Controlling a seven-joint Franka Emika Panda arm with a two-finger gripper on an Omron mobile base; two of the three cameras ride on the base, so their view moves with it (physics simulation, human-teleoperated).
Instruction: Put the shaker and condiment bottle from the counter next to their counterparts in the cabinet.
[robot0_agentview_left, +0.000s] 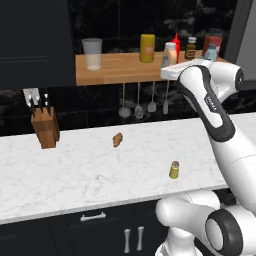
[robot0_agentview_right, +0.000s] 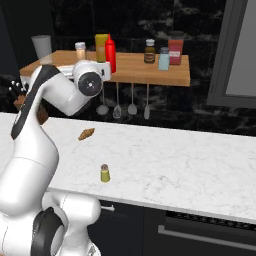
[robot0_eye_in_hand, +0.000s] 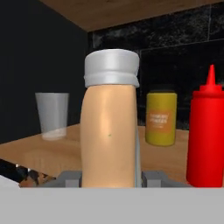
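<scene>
Wood cabinet (robot0_agentview_left: 120, 67) w/ red squeeze bottle (robot0_eye_in_hand: 205, 131); claw (robot0_eye_in_hand: 111, 181) grasping condiment bottle (robot0_eye_in_hand: 109, 131), base hidden; shaker (robot0_agentview_left: 174, 170) on counter (robot0_agentview_left: 75, 170).

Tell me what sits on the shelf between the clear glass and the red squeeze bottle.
In the left base view, the yellow container and the condiment bottle stand between the glass and the red squeeze bottle.

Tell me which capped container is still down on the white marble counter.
The small olive yellow-green shaker with the grey cap. It stands alone on the counter; the other capped containers are up at the wooden shelf.
</scene>
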